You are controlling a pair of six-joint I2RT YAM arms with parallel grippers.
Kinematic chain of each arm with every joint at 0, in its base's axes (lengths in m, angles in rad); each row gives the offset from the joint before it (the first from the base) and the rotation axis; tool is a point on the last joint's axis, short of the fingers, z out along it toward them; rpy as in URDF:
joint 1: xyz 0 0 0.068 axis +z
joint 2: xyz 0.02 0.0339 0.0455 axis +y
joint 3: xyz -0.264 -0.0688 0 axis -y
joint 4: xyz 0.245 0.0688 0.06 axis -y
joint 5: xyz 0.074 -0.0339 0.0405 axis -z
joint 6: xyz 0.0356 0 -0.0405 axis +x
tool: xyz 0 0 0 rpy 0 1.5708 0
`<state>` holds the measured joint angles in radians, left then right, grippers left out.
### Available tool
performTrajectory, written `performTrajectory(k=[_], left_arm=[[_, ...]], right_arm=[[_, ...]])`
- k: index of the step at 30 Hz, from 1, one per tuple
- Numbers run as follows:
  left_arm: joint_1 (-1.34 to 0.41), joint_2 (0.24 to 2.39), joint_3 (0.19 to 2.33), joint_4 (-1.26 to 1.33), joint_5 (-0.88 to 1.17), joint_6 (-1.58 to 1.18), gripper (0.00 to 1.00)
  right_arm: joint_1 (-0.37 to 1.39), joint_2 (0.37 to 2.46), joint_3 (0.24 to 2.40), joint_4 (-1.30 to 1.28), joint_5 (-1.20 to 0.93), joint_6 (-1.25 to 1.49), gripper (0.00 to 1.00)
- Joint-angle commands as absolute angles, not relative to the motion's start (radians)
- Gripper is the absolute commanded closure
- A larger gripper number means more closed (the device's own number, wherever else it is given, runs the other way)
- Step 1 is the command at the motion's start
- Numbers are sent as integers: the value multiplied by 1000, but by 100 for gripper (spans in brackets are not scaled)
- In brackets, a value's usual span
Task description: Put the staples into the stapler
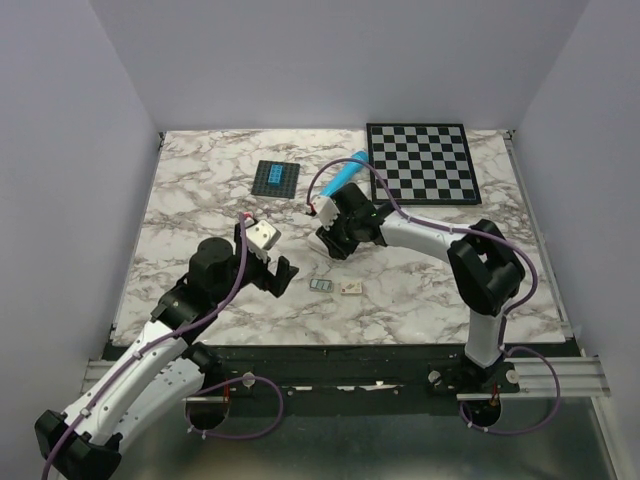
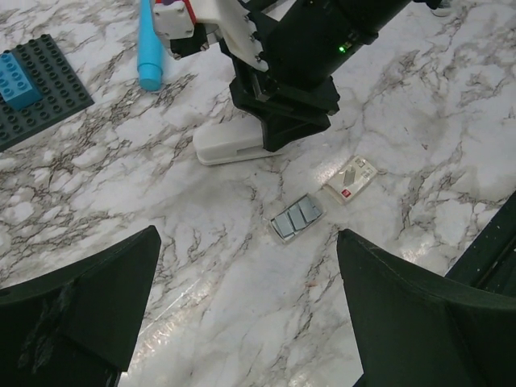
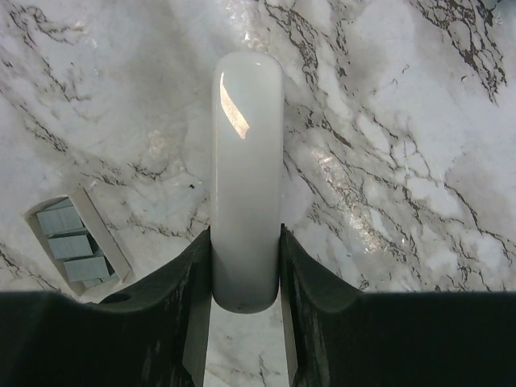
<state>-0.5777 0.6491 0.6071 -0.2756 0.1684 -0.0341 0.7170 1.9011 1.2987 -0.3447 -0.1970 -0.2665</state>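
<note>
Right fingers (image 3: 193, 282) are opening at both sides of the stapler (image 3: 246, 161), likely letting it go. Left fingers (image 2: 105, 298) hang wide apart above the staples (image 2: 296, 218).

The stapler (image 3: 246, 185) has a smooth, glossy cream-white plastic shell with a bright reflection on it. The right pincer (image 3: 246, 242) at both sides of the stapler is matt black plastic. Beside the stapler, the staples (image 3: 74, 244) look like dull grey metal. Under the stapler, the counter (image 3: 387, 161) is smooth and marble-patterned, with a slight sheen.
</note>
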Motion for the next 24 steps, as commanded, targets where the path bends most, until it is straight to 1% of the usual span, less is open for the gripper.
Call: performTrajectory(k=[1, 2, 5, 7, 8, 9, 10, 11, 13, 14, 16, 17, 20, 23, 24], left_arm=[[-574, 647, 586, -207, 276, 29, 1], [-574, 653, 584, -199, 290, 40, 1], [-574, 692, 589, -190, 302, 57, 1], [-574, 733, 604, -192, 307, 86, 1], [-574, 750, 610, -195, 301, 97, 1], [-574, 788, 629, -196, 281, 125, 1], [-574, 810, 641, -204, 262, 138, 1], [-574, 831, 656, -222, 244, 164, 1], [-574, 890, 701, -236, 238, 242, 1], [-574, 908, 710, -230, 238, 264, 1], [-574, 951, 732, -216, 268, 316, 1], [-574, 966, 735, -200, 296, 375, 1], [-572, 1025, 745, -177, 401, 533, 1], [-574, 1109, 775, -164, 465, 609, 1], [-574, 1164, 788, -161, 474, 642, 1]], right_arm=[[712, 1913, 1316, -351, -202, -344, 55], [712, 1908, 1315, -351, -199, -344, 49], [710, 1882, 1299, -350, -196, -341, 36], [712, 1841, 1279, -347, -187, -324, 32], [712, 1818, 1266, -342, -187, -318, 25], [712, 1795, 1253, -324, -180, -287, 21], [712, 1745, 1226, -315, -163, -266, 18], [712, 1717, 1210, -304, -126, -246, 12], [710, 1663, 1151, -261, -69, -174, 5], [706, 1616, 1131, -246, -8, -151, 0], [704, 1566, 1083, -200, 79, -91, 0], [703, 1519, 1036, -184, 178, -66, 0], [696, 1421, 945, -127, 317, 38, 0], [695, 1329, 853, -29, 383, 127, 0], [693, 1260, 774, 51, 400, 167, 0]])
